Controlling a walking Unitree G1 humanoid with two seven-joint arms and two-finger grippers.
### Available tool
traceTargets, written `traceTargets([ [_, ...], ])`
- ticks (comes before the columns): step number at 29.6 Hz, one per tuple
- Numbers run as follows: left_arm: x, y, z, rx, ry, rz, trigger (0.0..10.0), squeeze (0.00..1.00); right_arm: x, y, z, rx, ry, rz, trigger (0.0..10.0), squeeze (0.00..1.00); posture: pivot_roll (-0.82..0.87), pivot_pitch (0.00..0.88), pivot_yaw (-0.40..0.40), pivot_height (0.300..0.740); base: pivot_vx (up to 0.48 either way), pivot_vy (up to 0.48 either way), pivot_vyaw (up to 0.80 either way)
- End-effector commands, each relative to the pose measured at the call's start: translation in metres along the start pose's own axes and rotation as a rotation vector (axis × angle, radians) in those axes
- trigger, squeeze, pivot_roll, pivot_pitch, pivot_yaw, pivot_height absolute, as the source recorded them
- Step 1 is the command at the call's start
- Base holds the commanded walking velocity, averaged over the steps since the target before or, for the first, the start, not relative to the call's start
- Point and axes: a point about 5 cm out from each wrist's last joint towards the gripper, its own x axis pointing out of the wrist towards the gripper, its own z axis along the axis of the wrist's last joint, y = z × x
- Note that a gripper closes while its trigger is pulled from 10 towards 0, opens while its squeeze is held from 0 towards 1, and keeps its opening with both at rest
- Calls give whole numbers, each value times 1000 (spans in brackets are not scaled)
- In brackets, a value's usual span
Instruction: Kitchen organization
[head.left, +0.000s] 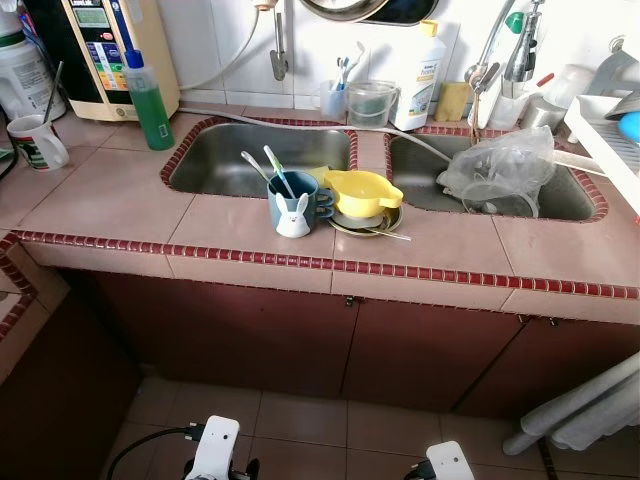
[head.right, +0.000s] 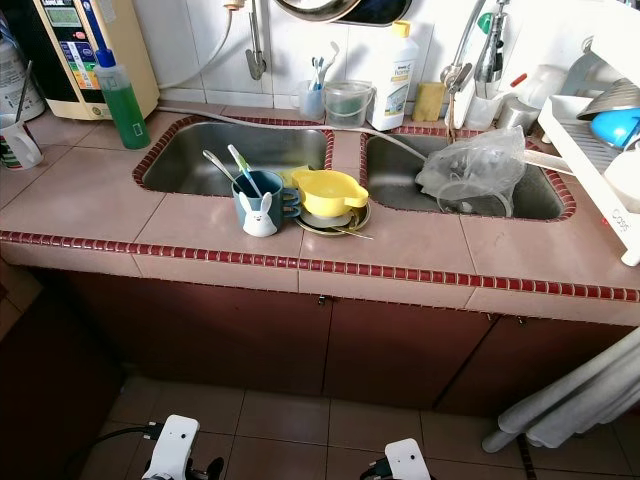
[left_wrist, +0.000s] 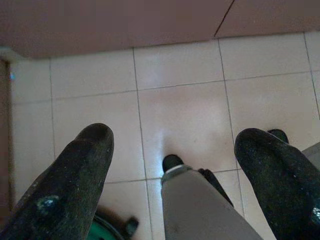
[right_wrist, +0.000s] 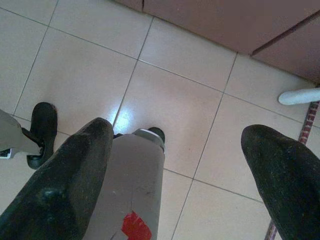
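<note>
Countertop (head.left: 120, 190) holds blue mug (head.left: 290, 205), both hands low.

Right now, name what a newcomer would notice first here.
On the counter strip in front of the two sinks, a yellow jug sits on a plate beside a blue mug with a white rabbit face, holding toothbrushes. A crumpled clear plastic bag fills the right sink, and a green bottle stands far left.

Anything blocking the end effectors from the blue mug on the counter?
Yes: both hang low by the floor, left end effector and right end effector, open. The counter edge stands between them and the blue mug.
</note>
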Motion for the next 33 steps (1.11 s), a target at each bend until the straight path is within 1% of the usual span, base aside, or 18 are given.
traceTargets([
  [1, 1, 1, 9, 31, -40, -10, 10000, 0, -1, -3, 0, 1, -12, 6, 10000, 0, -108, 0, 21, 711, 0, 0, 0],
  [4, 3, 2, 21, 44, -98, -26, 10000, 0, 1, -6, 13, 0, -80, 16, 10000, 0, -107, 0, 22, 711, 0, 0, 0],
  [6, 2, 8, 41, 36, -212, -20, 10000, 0, 2, -13, 36, -18, -195, 18, 10000, 0, -111, 0, 23, 711, 0, 0, 0],
  [8, 2, 10, 44, 28, -232, -18, 10000, 0, 2, -14, 42, -26, -222, 17, 10000, 0, -112, 0, 24, 711, 0, 0, 0],
  [9, 1, 15, 57, 28, -305, -1, 10000, 0, 2, -17, 57, -31, -300, 27, 10000, 0, -115, 0, 25, 711, 0, 0, 0],
  [11, 0, 20, 68, 27, -353, 19, 10000, 0, 0, -20, 71, -15, -378, 39, 10000, 0, -117, 0, 29, 711, 0, 0, 0],
  [12, -1, 24, 78, -6, -400, 24, 10000, 0, -1, -22, 82, 6, -435, 43, 10000, 0, -118, 0, 28, 711, 0, 0, 0],
  [15, -2, 27, 88, -55, -453, 21, 10000, 0, -2, -24, 91, 26, -484, 46, 10000, 0, -112, 0, 26, 711, 0, 0, 0],
  [17, -3, 30, 99, -57, -491, 35, 10000, 0, -4, -26, 100, 3, -529, 10, 10000, 0, -110, 2, 26, 711, 0, 0, 0],
  [19, -6, 29, 120, 12, -568, 62, 10000, 0, -7, -26, 122, 4, -627, -13, 10000, 0, -110, 4, 28, 711, 0, 0, 0],
  [20, -6, 29, 120, 12, -568, 62, 10000, 0, -7, -26, 122, 4, -627, -13, 10000, 0, -110, 4, 28, 711, 0, 0, 0],
  [21, -8, 28, 127, 54, -604, 83, 10000, 0, -10, -25, 131, -12, -675, -17, 10000, 0, -111, 0, 27, 711, 0, 0, 0],
  [24, -14, 24, 141, 110, -690, 78, 10000, 0, -17, -22, 153, 14, -783, 7, 10000, 0, -111, 0, 25, 711, 0, 0, 0],
  [26, -16, 20, 147, 38, -723, -15, 10000, 0, -20, -22, 162, 26, -829, 23, 10000, 0, -112, 0, 21, 711, 0, 0, 0],
  [27, -17, 21, 149, 25, -740, -20, 10000, 0, -21, -21, 165, 37, -839, 28, 10000, 0, -112, 0, 21, 711, 0, 0, 0],
  [28, -21, 22, 154, 40, -774, 2, 10000, 0, -22, -21, 169, 73, -855, 45, 10000, 0, -111, 0, 16, 711, 0, 0, 0],
  [30, -25, 20, 161, 26, -810, -10, 10000, 0, -27, -21, 176, 49, -899, 46, 10000, 0, -109, 0, 12, 711, 0, 0, 0],
  [33, -34, 15, 172, 68, -877, -4, 10000, 0, -34, -19, 185, 27, -953, 56, 10000, 0, -101, 0, 3, 711, 0, 0, 0],
])
